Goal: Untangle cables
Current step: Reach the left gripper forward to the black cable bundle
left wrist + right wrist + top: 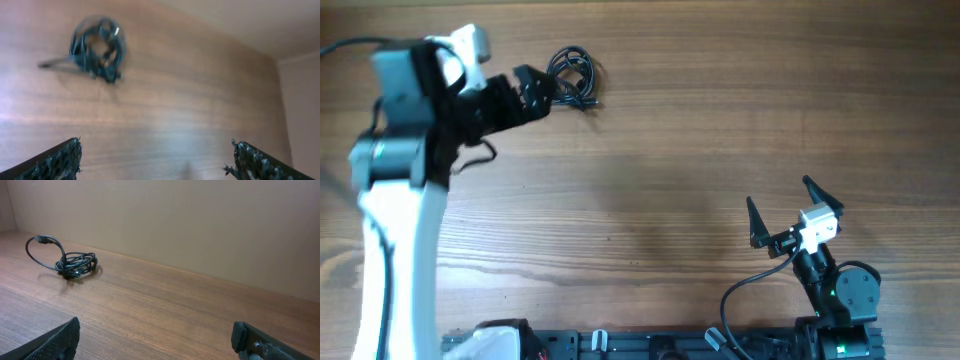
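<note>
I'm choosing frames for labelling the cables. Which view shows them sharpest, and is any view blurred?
Right wrist view: the cables are crisp, with a soft shadow beneath. Left wrist view: the cables are smeared by blur, so single strands are hard to tell apart. Overhead view: the cables are small but fairly sharp and evenly lit.

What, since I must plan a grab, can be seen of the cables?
The cables are thin black cords, rubbery-looking, coiled into one small tangled bunch lying on the wooden table toward its far left side. One loop arches up from the bunch, with a small plug at its top. Nothing but the table touches them.
</note>
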Controlling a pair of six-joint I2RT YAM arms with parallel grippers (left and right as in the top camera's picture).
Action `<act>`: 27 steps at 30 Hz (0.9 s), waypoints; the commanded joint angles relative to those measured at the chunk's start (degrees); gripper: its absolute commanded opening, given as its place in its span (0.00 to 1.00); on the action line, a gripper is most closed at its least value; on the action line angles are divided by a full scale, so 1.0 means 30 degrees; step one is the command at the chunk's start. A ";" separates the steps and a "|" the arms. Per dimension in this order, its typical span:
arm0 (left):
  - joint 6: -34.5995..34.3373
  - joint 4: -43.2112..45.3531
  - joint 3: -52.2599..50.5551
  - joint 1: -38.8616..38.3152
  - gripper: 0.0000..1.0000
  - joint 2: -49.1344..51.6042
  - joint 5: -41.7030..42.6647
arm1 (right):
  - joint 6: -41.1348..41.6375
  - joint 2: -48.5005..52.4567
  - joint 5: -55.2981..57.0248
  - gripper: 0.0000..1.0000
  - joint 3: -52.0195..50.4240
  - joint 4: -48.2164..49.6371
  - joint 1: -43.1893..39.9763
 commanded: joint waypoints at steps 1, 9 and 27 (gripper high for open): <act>-0.0321 -0.0073 0.0240 0.0117 0.64 0.2900 0.0590 | -0.0168 -0.0044 -0.0036 1.00 -0.0022 0.0051 0.0029; -0.1326 0.0219 0.0226 -0.0393 0.04 0.7009 0.0554 | -0.0160 -0.0044 -0.0036 1.00 -0.0022 0.0044 0.0029; -0.3942 0.4816 0.0175 -0.5209 0.46 0.9020 -1.0214 | -0.0160 -0.0044 -0.0036 1.00 -0.0022 0.0051 0.0029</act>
